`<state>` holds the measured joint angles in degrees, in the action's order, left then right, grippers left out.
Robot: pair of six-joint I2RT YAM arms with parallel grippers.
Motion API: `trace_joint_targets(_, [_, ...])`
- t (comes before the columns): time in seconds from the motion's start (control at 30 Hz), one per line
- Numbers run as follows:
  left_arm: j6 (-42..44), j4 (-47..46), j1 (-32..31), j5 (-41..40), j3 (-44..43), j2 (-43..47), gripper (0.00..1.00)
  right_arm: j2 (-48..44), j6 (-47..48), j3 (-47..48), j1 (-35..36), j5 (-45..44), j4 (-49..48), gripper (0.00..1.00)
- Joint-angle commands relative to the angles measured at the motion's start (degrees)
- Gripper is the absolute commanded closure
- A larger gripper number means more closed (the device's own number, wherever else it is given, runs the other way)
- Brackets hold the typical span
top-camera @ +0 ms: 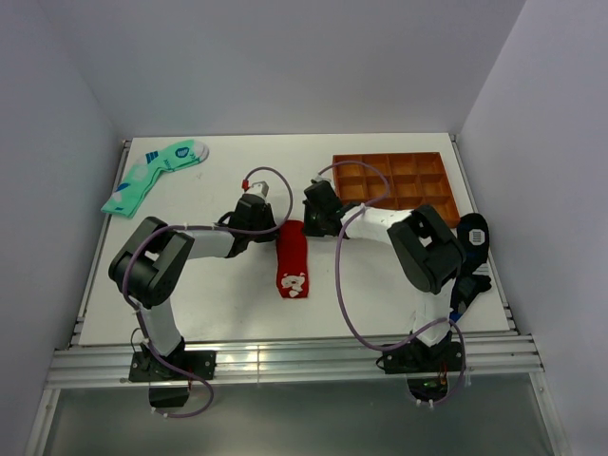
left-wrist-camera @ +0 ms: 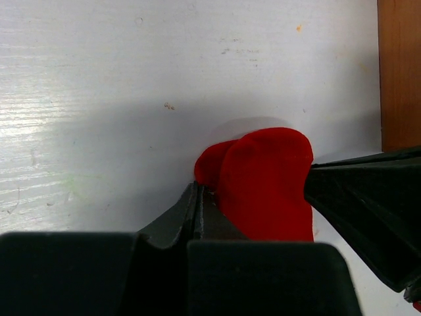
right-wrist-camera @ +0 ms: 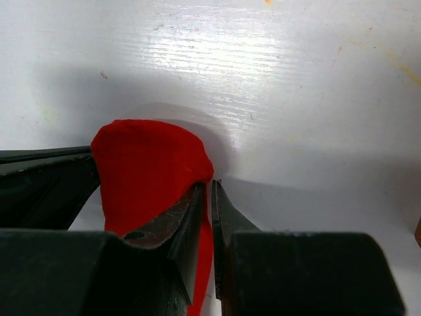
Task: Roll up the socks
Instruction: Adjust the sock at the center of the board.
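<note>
The socks point(top-camera: 291, 258) lay near the middle of the table point(top-camera: 209, 304), running lengthwise from near to far. At their far end the left gripper point(top-camera: 274, 228) stood on the left and the right gripper point(top-camera: 306, 226) on the right, both touching that end. A tray point(top-camera: 389, 157) sat at the far right. A single sock point(top-camera: 152, 176) lay in the far left corner, well apart from the rest. Another sock point(top-camera: 473, 236) lay at the right edge, just nearer than the tray.
</note>
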<state>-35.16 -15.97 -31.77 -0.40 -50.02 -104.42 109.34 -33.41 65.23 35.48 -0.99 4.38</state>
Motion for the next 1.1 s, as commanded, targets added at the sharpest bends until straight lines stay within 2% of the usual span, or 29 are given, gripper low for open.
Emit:
trace_joint_targets(0.0, [1.32,3.4,0.04,1.64,-0.78,-1.31,1.0,-0.88,0.01,0.41,0.11,0.73,-2.98,0.82])
trace_joint_targets(0.23, [1.85,4.72,0.04,0.67,-0.61,-0.08,1.0,-6.33,0.71,-2.91,0.73,-3.31,-3.06,0.81])
trace_joint_targets(0.5, [2.11,4.8,0.04,0.67,-0.87,0.45,1.0,-10.11,1.15,-5.38,0.99,1.86,-7.99,0.81])
trace_joint_targets(0.53, [2.11,4.89,0.04,0.58,-0.96,0.53,0.98,-9.59,1.41,-4.68,0.99,1.7,-7.29,0.81])
trace_joint_targets(0.63, [2.11,5.16,0.04,0.67,-0.78,1.41,0.82,-8.88,1.33,-3.88,1.17,1.17,-5.79,0.81])
trace_joint_targets(0.73, [1.85,4.89,0.04,0.67,-0.43,3.43,0.71,-8.79,1.07,-4.32,1.17,-0.58,-5.61,0.81])
trace_joint_targets(0.87, [2.11,4.8,0.04,0.67,-1.04,6.24,0.67,-9.93,0.8,-5.99,1.25,-1.46,-6.32,0.81])
trace_joint_targets(1.07, [3.16,5.6,0.04,0.67,-3.41,5.55,0.68,-11.52,1.15,-6.17,1.08,-2.08,-5.26,0.81])
